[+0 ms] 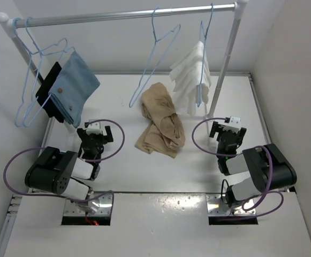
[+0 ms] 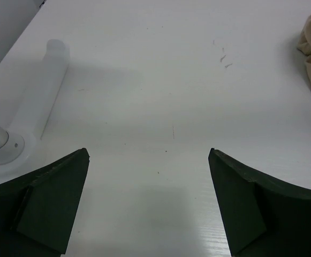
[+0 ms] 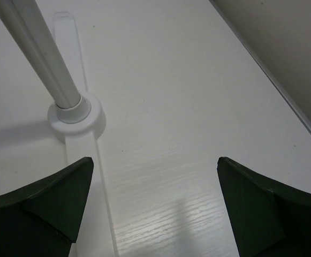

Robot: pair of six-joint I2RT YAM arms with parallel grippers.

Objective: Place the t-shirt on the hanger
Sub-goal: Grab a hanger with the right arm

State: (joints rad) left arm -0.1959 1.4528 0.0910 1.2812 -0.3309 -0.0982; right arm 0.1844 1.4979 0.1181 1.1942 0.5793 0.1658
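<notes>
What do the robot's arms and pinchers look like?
The left arm and right arm are chunky, black and white, each with a looping purple cable. The left gripper and right gripper each have two dark wedge-shaped fingers.

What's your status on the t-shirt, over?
Left claw and right claw open, empty. T-shirt crumpled on table, untouched. Hanger bare on the rail. Nothing blocking seen.

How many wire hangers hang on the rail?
4: a bare hanger in the middle, a second hanger holding the white cloth at right, two overlapping hangers with the blue cloth at left; more may hide there.
</notes>
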